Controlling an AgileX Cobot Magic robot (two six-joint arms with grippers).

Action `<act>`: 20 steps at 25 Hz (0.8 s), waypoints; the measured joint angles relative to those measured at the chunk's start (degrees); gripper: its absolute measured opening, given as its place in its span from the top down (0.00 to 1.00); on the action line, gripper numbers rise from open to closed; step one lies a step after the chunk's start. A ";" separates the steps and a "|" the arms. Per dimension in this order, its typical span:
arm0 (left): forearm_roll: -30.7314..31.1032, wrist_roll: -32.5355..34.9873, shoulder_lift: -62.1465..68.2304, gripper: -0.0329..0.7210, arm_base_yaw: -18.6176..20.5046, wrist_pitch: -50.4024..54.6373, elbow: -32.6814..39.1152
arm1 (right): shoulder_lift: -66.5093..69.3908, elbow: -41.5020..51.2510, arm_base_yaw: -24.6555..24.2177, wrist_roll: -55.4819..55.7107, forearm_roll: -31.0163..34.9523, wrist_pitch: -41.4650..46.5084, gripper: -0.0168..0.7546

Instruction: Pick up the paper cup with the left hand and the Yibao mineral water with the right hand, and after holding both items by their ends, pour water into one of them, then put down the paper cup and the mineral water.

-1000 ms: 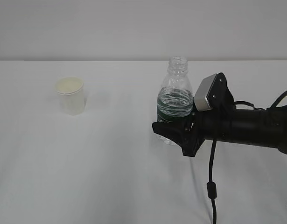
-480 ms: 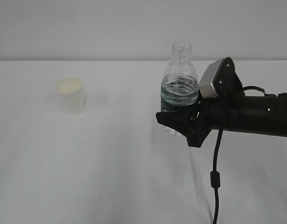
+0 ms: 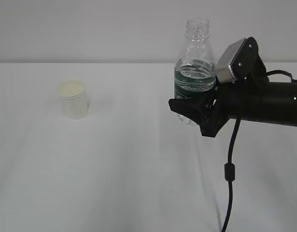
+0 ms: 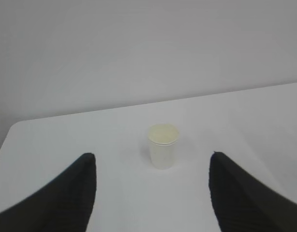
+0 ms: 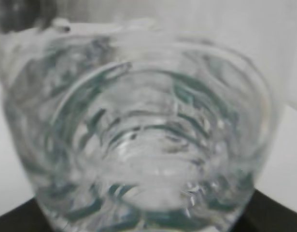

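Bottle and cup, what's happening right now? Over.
Right pincer shut on bottle, lifted off table, upright. Left pincer open, short of paper cup. Cup untouched. Nothing in the way.

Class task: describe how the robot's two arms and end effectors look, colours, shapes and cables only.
Right end effector: black, wedge-shaped fingers on a thick black arm, a light grey block on top, a black cable hanging below. Left end effector: only two dark, tapered fingers show.

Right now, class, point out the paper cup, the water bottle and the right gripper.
paper cup [image 3: 73,104], exterior view, on its side wall.
water bottle [image 3: 195,58], exterior view, on its clear shoulder above the label.
right gripper [image 3: 196,115], exterior view, at its fingers around the bottle's lower part.
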 joint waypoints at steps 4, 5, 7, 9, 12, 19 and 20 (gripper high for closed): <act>0.00 0.00 0.00 0.27 0.00 -0.14 0.00 | -2.49 0.12 0.00 1.24 -0.09 2.75 0.40; 0.00 0.00 0.00 0.27 0.00 -0.13 0.00 | -3.08 0.12 0.00 1.47 -0.09 3.40 0.40; 0.00 0.00 0.00 0.27 0.00 -0.27 0.00 | -3.95 0.12 0.00 2.54 -0.09 4.27 0.40; 0.00 0.00 0.00 0.27 0.00 -0.27 0.00 | -4.79 0.12 0.00 3.46 -0.13 4.70 0.40; 0.00 0.00 0.00 0.27 0.00 -0.42 0.00 | -5.94 0.12 0.00 4.18 -0.13 5.58 0.40; 0.00 0.00 0.00 0.28 0.00 -0.42 0.00 | -9.96 0.24 0.00 7.29 -2.02 6.45 0.40; 0.00 0.00 0.00 0.28 0.00 -0.42 0.00 | -10.76 0.24 0.00 8.13 -2.75 6.45 0.40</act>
